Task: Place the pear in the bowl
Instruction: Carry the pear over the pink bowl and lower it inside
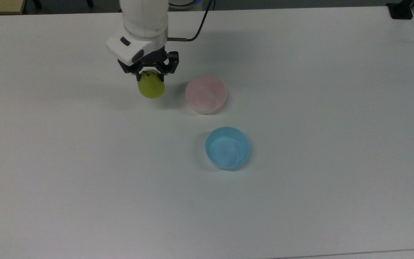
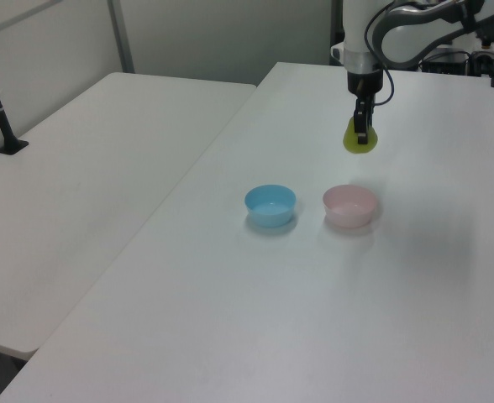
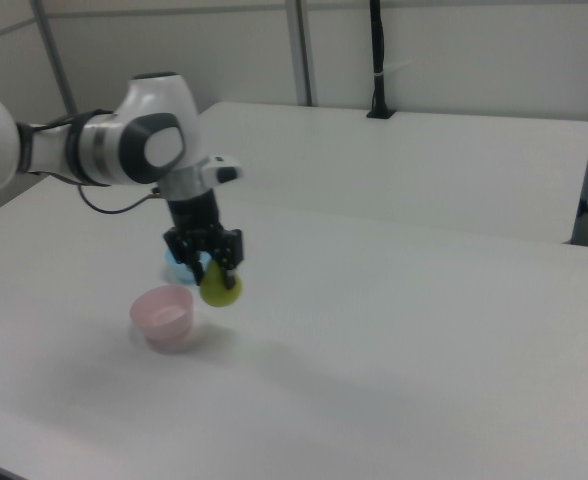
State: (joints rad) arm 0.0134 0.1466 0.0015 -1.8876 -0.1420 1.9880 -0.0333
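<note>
Pear [image 1: 151, 88]: yellow-green, plain.
Bowl [image 1: 206, 94]: pale pink, plain.
Second bowl [image 1: 227, 147], nearer in the top view: light blue, plain.
Table [image 1: 300, 201]: white, unpatterned.
Arm [image 1: 143, 16]: white shell; dark grey joint bands in the right view.
Gripper [image 1: 150, 74]: black.
Cable [image 1: 197, 28]: black.
</note>
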